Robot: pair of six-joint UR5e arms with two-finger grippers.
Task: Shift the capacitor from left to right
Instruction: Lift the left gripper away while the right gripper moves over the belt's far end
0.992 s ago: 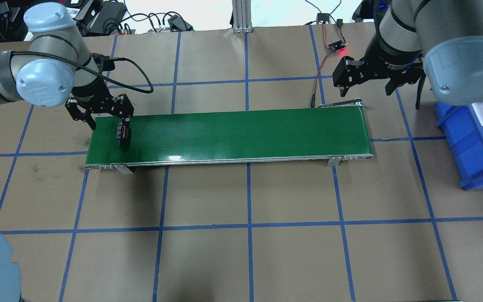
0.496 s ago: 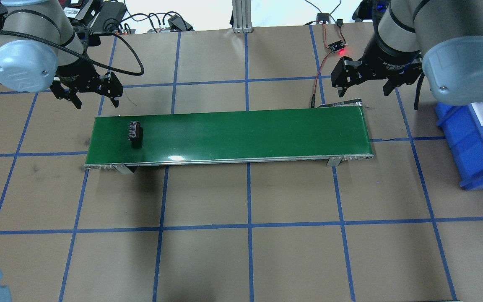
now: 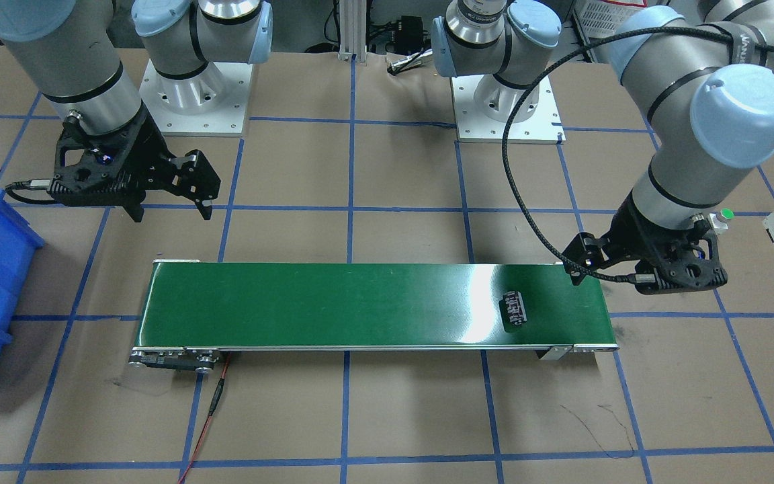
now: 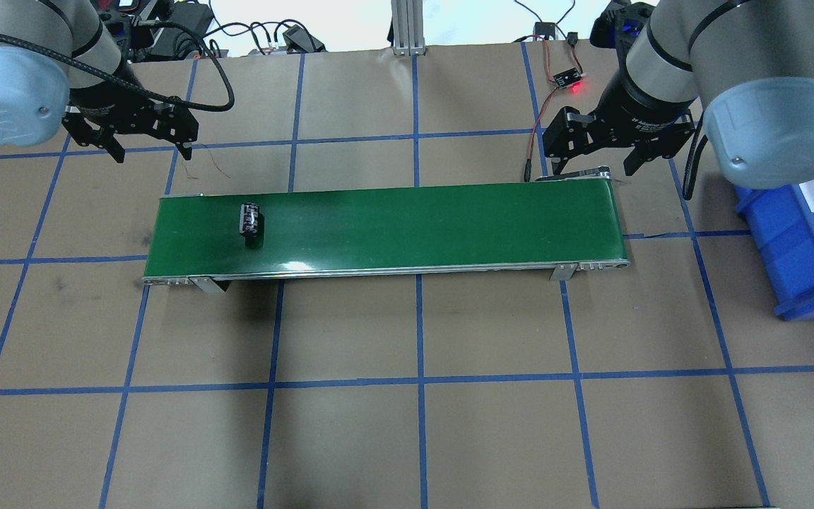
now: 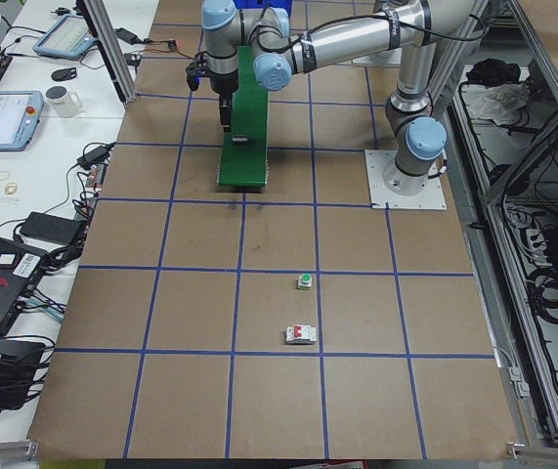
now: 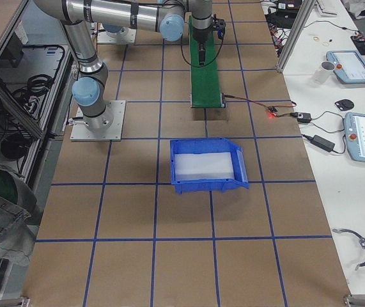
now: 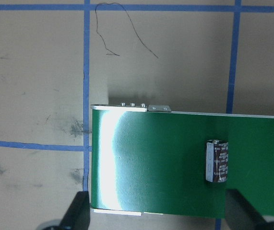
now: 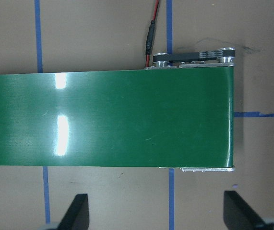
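Nearest me, on the robot's side, the table (image 4: 414, 438) is flat brown paper ruled into squares by blue tape (image 4: 421, 380). Next comes the conveyor (image 4: 449, 219) — a long, narrow strip of matte green belt with a glossy patch of glare, edged by thin bright metal rails. The capacitor (image 4: 251, 223) lies on its side on the belt near the left end, a stubby dark cylinder with a pale striped sleeve, its axis across the belt and nothing touching it. Just past the belt's far edge hang both grippers, angular and black. The left gripper (image 4: 152, 152) is off the left end, fingers spread wide and empty, well clear of the capacitor. The right gripper (image 4: 591, 168) hovers by the right end's far corner, likewise released and holding nothing. Off to the right sits a boxy blue plastic bin (image 4: 788, 240). Farthest back, a small dark circuit board (image 4: 568, 79) glows red — a thin red-and-black wire (image 4: 535, 127) runs from it toward the belt.
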